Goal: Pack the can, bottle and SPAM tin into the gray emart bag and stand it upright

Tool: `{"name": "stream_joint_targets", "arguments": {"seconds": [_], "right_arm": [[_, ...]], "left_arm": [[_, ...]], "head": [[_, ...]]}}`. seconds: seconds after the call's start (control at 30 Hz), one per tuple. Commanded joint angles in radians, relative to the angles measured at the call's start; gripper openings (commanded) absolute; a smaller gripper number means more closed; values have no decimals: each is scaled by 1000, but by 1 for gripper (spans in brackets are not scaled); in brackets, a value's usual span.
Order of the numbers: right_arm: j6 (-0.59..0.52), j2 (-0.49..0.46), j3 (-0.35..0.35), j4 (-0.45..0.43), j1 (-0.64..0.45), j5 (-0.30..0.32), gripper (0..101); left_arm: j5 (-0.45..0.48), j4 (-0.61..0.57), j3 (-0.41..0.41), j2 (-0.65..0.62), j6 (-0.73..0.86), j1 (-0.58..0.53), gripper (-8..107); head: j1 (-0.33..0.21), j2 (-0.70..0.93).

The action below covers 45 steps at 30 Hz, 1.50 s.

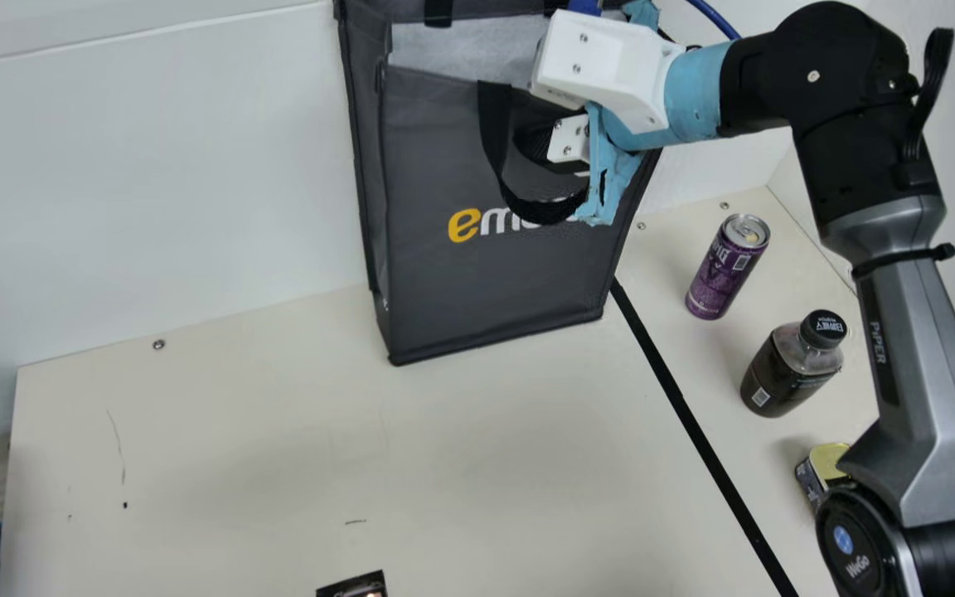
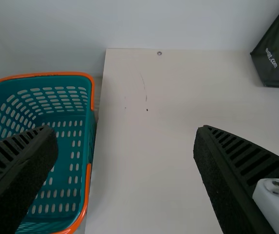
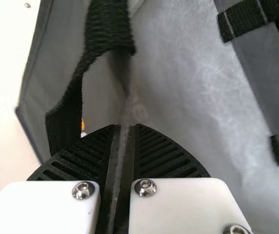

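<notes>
Main view: the upper frame edge cuts off the bag (image 1: 486, 282), and its strap (image 1: 494, 145) and the right gripper (image 1: 537, 124) hide part of the lettering; the right arm (image 1: 908, 332) partly covers the tin (image 1: 827, 458). The gray bag stands upright near the wall (image 1: 154, 166); right of it stand the purple can (image 1: 726, 269) and the dark, black-capped bottle (image 1: 788, 369). The right gripper is nearly closed, the bag's thin panel pinched between its fingers. The left gripper (image 2: 126, 134) is spread wide, holding nothing.

Upright gray bag (image 1: 486, 286), can (image 1: 719, 278), bottle (image 1: 784, 377), tin (image 1: 826, 458) outside
</notes>
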Motion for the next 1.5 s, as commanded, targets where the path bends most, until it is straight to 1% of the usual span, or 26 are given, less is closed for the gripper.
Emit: {"name": "stream_joint_targets", "arguments": {"seconds": [0.0,0.47,1.47], "right_arm": [[5,-10,1,-4,3,-2,0],[18,-119,36,-23,25,-2,0],[24,-389,197,-25,57,-2,0]], "left_arm": [[0,0,0,0,0,0,90],[0,0,0,0,0,0,90],[0,0,0,0,0,0,90]], "head": [[-24,-1],[-24,-1],[-24,-1]]}}
